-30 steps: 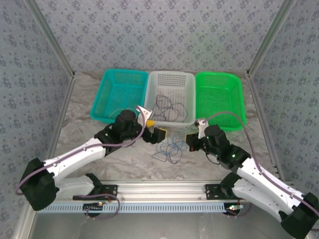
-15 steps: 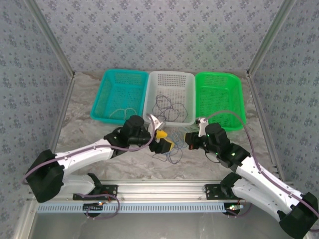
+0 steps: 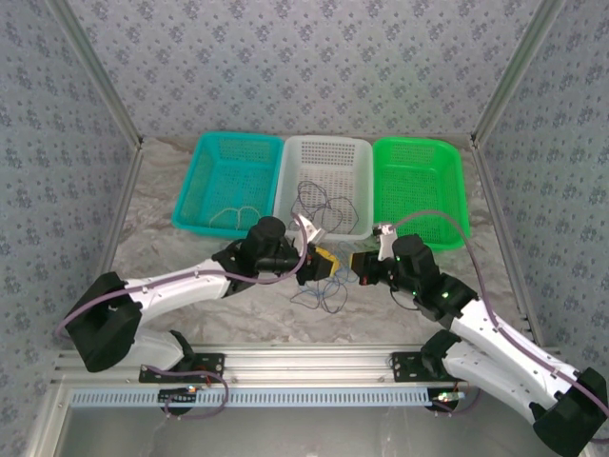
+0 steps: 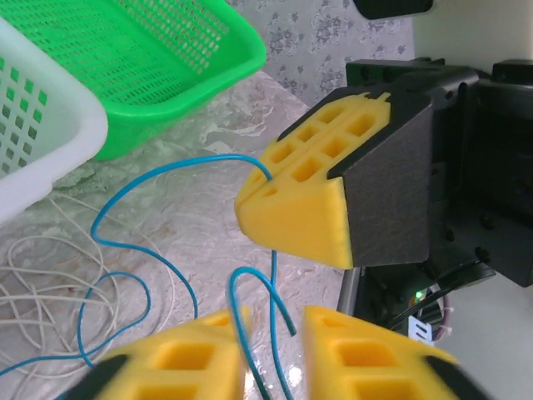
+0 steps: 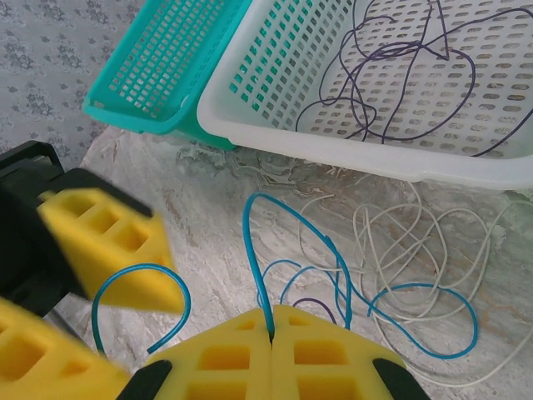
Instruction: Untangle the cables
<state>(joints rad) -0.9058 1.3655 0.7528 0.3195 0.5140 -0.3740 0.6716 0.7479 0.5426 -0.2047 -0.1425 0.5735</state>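
Note:
A tangle of thin cables, blue, whitish and one dark purple strand, lies on the table in front of the white basket. My right gripper is shut on the blue cable, which rises in an arch from the pad seam. My left gripper faces it closely. Its jaws stand a narrow gap apart, with two blue cable strands passing between the pads. In the top view the left gripper and right gripper almost meet above the tangle.
Three baskets line the back: teal holding a whitish cable, white holding a dark purple cable, and green. Patterned walls enclose the table.
My left arm has reached to the right, up to the right gripper, and its jaws have narrowed around the blue cable. The right arm has stayed put, still gripping.

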